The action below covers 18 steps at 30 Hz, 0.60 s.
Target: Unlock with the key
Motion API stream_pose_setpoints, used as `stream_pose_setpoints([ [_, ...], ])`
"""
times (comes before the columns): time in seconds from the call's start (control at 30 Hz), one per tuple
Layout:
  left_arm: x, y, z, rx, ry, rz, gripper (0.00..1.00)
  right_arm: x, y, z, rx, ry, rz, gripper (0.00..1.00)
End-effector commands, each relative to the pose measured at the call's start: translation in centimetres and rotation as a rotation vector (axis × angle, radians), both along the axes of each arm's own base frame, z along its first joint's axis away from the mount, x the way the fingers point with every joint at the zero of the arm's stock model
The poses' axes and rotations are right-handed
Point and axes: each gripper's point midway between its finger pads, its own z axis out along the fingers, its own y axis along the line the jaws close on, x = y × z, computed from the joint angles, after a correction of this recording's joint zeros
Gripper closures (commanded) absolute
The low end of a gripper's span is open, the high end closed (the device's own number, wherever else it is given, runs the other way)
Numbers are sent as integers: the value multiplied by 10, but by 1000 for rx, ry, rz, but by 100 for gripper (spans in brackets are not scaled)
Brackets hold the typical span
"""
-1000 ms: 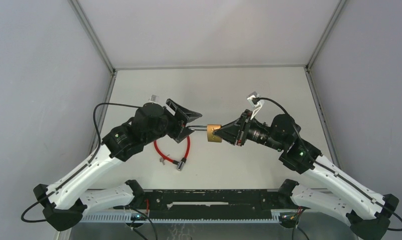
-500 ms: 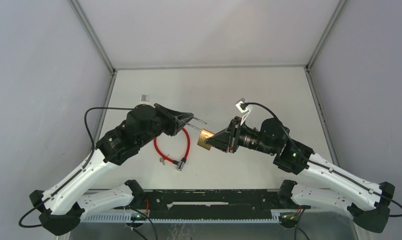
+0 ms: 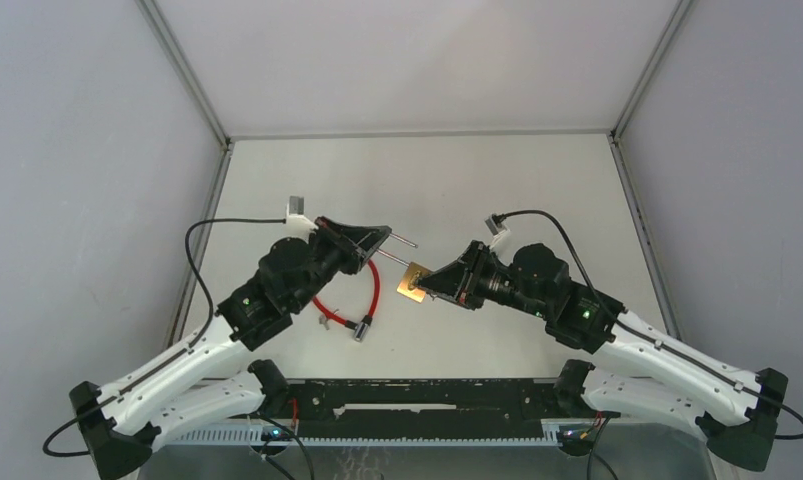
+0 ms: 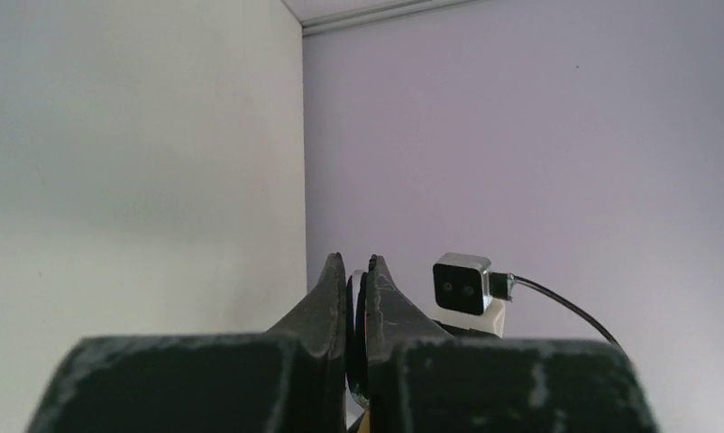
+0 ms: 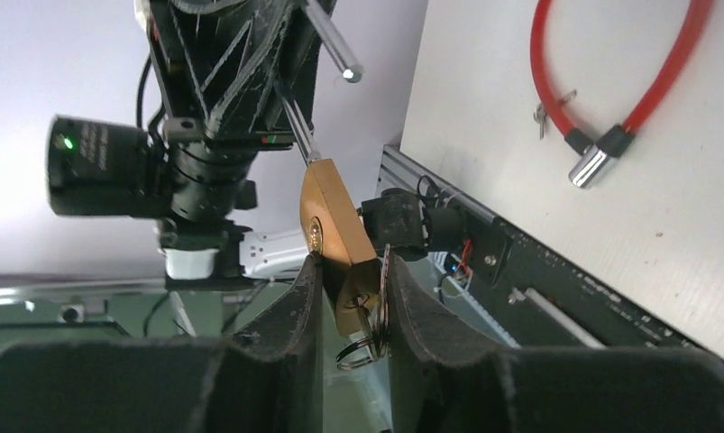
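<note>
From above, the left gripper (image 3: 385, 241) has closed on the shackle (image 3: 401, 238), whose free end now stands clear of the padlock (image 3: 411, 283) pinched by the right gripper (image 3: 429, 285). A red cable (image 3: 376, 290) lies beneath them. Left wrist view: the fingers (image 4: 331, 298) are pressed together. Right wrist view: a key ring (image 5: 356, 352) hangs under the padlock.

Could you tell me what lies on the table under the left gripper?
A red cable with a metal end. The left gripper, shut on the shackle, and its arm cover the top of the loop.
</note>
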Motion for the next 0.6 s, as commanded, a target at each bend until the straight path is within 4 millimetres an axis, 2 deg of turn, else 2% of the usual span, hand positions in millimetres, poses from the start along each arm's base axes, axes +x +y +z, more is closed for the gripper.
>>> stream_pose_setpoints([
  [0.0,10,13,18,27,-295,59,96,15,-4,5,103,178,-101,100],
  [0.07,11,15,7,54,-316,67,85,17,-5,0,91,191,-107,100],
  [0.17,12,18,-10,116,-309,72,52,23,-12,-9,61,199,-127,100],
  [0.27,13,25,-25,195,-292,85,29,32,-24,-20,33,208,-154,100],
  [0.33,13,32,-36,253,-277,101,19,40,-35,-29,14,217,-178,100],
  [0.43,14,45,-47,333,-267,129,10,54,-54,-43,-12,223,-222,100],
  [0.57,12,61,-68,457,-230,143,7,78,-80,-66,-75,209,-286,100],
])
